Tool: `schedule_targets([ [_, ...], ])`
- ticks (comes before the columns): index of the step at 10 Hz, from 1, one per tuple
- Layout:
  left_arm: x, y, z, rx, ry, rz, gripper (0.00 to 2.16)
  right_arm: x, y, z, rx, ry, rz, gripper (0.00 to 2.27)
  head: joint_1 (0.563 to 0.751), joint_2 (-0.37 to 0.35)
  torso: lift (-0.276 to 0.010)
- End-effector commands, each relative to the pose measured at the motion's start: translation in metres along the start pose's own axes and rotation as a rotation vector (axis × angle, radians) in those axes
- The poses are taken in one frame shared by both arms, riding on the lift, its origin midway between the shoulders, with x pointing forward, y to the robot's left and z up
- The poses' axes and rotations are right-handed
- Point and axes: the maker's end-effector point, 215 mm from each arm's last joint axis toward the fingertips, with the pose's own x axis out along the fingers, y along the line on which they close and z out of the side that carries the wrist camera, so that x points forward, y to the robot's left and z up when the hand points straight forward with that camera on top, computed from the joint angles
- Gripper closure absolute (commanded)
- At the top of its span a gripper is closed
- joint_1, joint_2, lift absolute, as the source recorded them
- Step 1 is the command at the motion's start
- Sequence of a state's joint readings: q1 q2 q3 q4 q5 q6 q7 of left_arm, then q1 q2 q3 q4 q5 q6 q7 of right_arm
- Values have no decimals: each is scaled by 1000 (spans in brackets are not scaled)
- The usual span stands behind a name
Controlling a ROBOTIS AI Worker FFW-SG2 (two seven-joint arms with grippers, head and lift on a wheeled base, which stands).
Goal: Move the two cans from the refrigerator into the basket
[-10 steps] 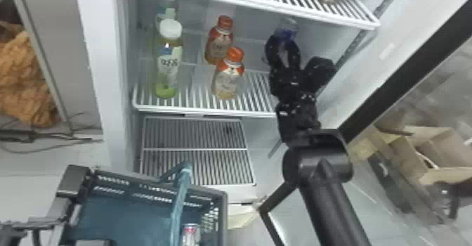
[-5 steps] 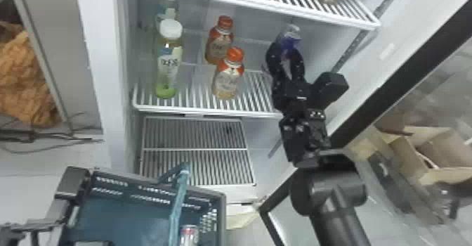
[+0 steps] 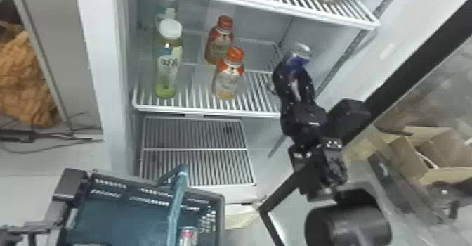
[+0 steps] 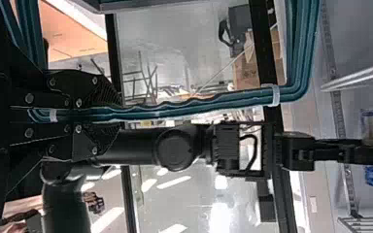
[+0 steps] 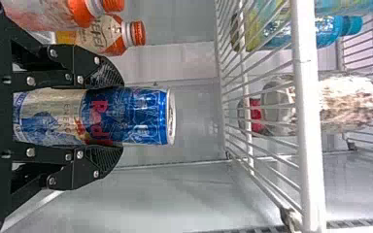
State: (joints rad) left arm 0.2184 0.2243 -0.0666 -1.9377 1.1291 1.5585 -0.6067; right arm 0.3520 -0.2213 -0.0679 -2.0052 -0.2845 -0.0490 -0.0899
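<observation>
ok so right hand [image 3: 294, 73] is pinching the blue can [image 3: 299, 53], lower part mostly hidden, beyond the basket [image 3: 116, 210]; left hand [image 4: 115, 112] pinches its handle [image 4: 189, 108]; other can [image 3: 188, 235] inside, bottom cut off

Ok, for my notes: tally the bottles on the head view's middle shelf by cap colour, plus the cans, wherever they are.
Orange-capped bottles: 2
White-capped bottles: 2
Cans: 2, one in the right gripper, one in the basket
Total: 6
</observation>
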Motion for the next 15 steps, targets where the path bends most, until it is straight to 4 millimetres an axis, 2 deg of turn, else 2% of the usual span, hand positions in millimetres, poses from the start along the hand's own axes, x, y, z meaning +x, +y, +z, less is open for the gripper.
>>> schedule_targets([
  [1, -1, 0, -3, -7, 10, 1, 1210, -18, 1, 11, 13, -5, -1, 895, 695, -350, -266],
  [4, 0, 2, -5, -10, 12, 6, 1210, -48, 13, 38, 50, -14, 26, 895, 695, -350, -266],
  [5, 0, 2, -5, -10, 12, 6, 1210, -61, 23, 51, 75, -18, 47, 895, 695, -350, -266],
  [7, -1, 3, -4, -9, 8, 9, 1210, -89, 48, 65, 128, 32, 104, 895, 695, -350, -266],
  [8, -1, 3, -4, -9, 8, 9, 1210, -103, 62, 61, 161, 91, 132, 895, 695, -350, -266],
  [9, -3, 4, -3, -11, 3, 13, 1210, -110, 76, 66, 183, 106, 159, 895, 695, -350, -266],
  [11, -3, 3, -2, -8, 2, 10, 1210, -127, 89, 57, 208, 181, 184, 895, 695, -350, -266],
  [13, -4, 4, -2, -10, -2, 11, 1210, -153, 107, 36, 211, 327, 223, 895, 695, -350, -266],
  [15, -7, 5, 0, -13, -13, 16, 1210, -170, 107, 15, 168, 448, 239, 895, 695, -350, -266],
])
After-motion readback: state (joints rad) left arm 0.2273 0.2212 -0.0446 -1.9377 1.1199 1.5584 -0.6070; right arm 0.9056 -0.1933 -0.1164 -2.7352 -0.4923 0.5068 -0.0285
